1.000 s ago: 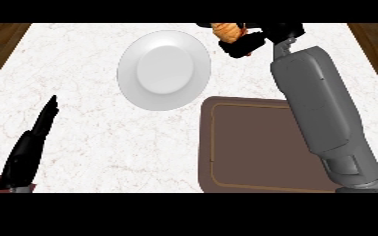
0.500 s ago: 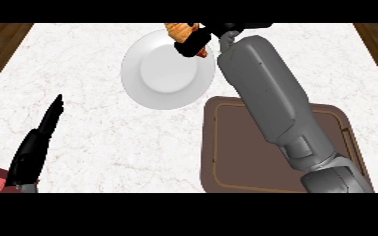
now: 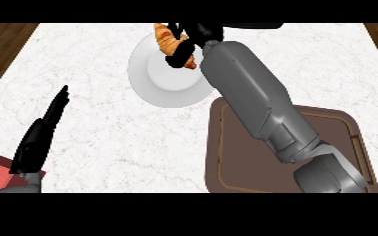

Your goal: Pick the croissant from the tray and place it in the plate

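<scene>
Croissant (image 3: 169, 42) sits in the curled fingers of the right hand (image 3: 188, 42), over the white plate's (image 3: 166, 87) far edge; left hand (image 3: 40, 135) rests straight-fingered. No writing shows.

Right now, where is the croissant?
In the head view, the croissant is near the top centre, held in the right hand over the far edge of the white plate.

No text, label, brand, number or sign can be read on the croissant (image 3: 171, 44), the plate (image 3: 159, 82), the tray (image 3: 236, 165) or the counter (image 3: 111, 130)
</scene>
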